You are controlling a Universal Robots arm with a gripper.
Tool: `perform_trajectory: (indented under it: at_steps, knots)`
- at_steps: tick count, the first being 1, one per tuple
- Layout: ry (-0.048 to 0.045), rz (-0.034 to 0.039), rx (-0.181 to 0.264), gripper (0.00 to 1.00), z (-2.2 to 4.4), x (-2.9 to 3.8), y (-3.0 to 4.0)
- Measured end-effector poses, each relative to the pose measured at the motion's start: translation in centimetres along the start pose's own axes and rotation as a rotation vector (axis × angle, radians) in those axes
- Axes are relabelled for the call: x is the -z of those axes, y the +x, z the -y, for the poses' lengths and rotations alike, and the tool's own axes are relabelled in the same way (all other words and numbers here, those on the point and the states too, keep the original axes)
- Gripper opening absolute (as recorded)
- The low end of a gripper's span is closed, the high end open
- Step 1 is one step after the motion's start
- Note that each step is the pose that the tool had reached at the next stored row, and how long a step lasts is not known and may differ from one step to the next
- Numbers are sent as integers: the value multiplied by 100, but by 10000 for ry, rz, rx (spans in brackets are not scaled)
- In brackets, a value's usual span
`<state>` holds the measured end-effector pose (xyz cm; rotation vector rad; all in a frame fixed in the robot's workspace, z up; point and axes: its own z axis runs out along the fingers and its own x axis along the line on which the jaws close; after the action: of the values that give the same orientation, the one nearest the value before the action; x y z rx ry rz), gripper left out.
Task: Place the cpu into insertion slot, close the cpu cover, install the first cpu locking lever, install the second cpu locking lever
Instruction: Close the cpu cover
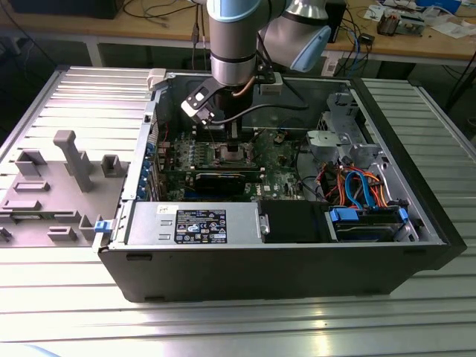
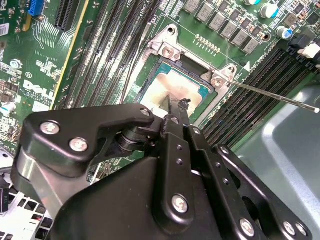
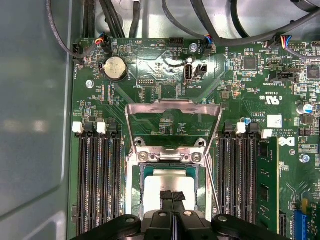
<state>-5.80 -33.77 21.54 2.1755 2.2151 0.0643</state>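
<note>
Inside the open computer case, the cpu (image 3: 154, 184) lies flat in the insertion slot (image 3: 133, 192), its silvery top showing in both wrist views (image 2: 167, 82). My gripper (image 3: 173, 196) is directly over the cpu, fingers together, tips at or just above its top (image 2: 176, 107). The cpu cover (image 3: 172, 104) stands open, tilted up from its hinge beyond the slot. A thin locking lever (image 2: 275, 96) sticks out unlatched beside the slot. In the exterior view my gripper (image 1: 234, 140) reaches down to the socket (image 1: 235, 155) on the motherboard.
Memory slots (image 3: 95, 180) flank the socket on both sides. Cables (image 3: 115, 20) run along the board's far edge. In the exterior view a power supply (image 1: 193, 223), drive bay (image 1: 368, 219) and case walls (image 1: 141, 149) hem in the board; a grey fixture tray (image 1: 52, 186) lies at that view's left.
</note>
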Motion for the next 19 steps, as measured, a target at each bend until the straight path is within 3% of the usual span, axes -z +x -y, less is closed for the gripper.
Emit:
perform_trajectory:
  at_steps: [10, 13, 14, 16, 18, 19]
  knots:
    - [0, 1, 1, 11, 1, 2, -1]
    - [0, 0, 1, 11, -1, 37, 0]
    - [53, -2, 2, 11, -5, 81, 0]
    - [121, -8, 0, 11, -9, 93, 1]
    - [269, -27, -3, 11, -10, 101, -1]
    - [285, -27, -2, 11, -11, 102, -1]
